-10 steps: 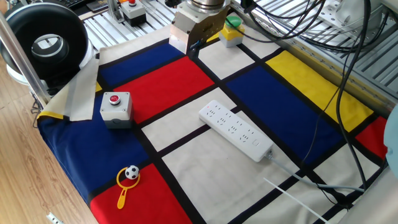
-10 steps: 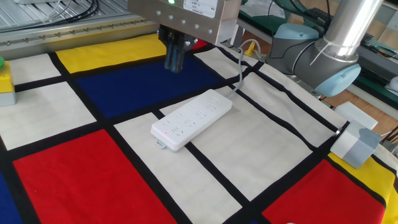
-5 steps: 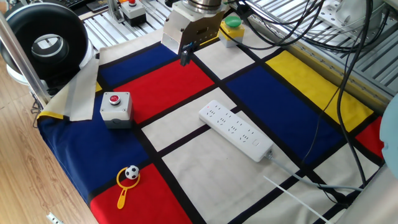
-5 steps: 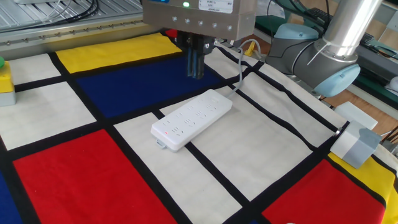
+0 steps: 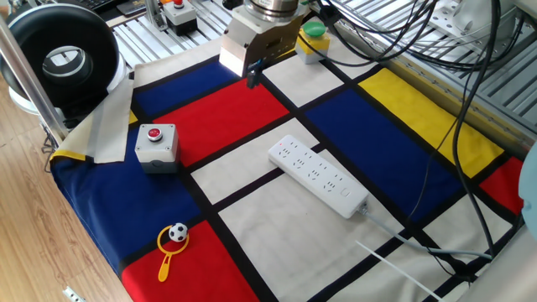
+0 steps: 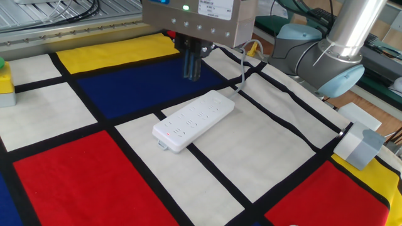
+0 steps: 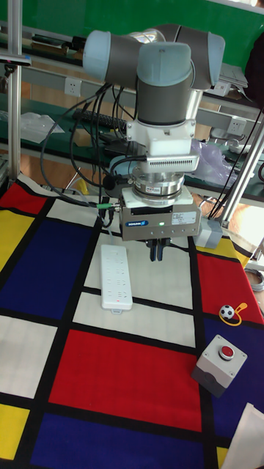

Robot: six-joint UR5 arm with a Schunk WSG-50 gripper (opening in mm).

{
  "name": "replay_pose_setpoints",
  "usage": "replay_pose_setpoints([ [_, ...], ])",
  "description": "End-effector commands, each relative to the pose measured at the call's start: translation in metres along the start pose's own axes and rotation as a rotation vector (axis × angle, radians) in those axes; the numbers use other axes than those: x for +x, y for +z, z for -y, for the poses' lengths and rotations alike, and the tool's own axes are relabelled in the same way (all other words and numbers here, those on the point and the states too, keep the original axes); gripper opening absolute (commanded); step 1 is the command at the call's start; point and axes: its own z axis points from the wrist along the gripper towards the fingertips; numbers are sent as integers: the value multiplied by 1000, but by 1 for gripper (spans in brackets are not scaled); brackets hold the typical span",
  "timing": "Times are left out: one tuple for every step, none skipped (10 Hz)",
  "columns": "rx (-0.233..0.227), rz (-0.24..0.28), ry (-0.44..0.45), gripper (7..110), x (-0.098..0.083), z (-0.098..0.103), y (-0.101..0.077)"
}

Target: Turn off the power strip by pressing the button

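The white power strip [image 5: 319,176] lies flat on the checked cloth, with its cable leaving at the lower right end. It also shows in the other fixed view [image 6: 193,119] and in the tall view [image 7: 116,275]. A faint outline near the cable end looks like the button [image 5: 346,195]. My gripper [image 5: 252,77] hangs in the air well away from the strip, over the far part of the cloth. In the other fixed view the gripper [image 6: 191,68] is above the blue field behind the strip, its dark fingers pressed together and holding nothing. In the tall view it [image 7: 157,253] hangs just right of the strip.
A red button on a grey box [image 5: 156,143] stands left of the strip. A green button on a yellow box [image 5: 312,38] sits at the far edge. A small football toy [image 5: 174,238] lies near the front. Black cables [image 5: 457,117] hang at the right.
The gripper shifted a little sideways over the far part of the cloth, then drifted slightly back in the last half second. The power strip has not moved.
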Motion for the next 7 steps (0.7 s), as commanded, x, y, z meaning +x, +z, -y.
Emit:
replay_pose_setpoints([
  [31,9,-2,7,-2,8,-1],
  [17,13,-7,7,-3,4,-1],
  [13,12,-2,7,-3,3,-1],
  [13,11,-2,7,-3,3,-1],
  [19,7,-1,7,-2,4,-1],
  [31,5,3,7,-1,7,-1],
  [38,4,9,7,-1,9,-1],
])
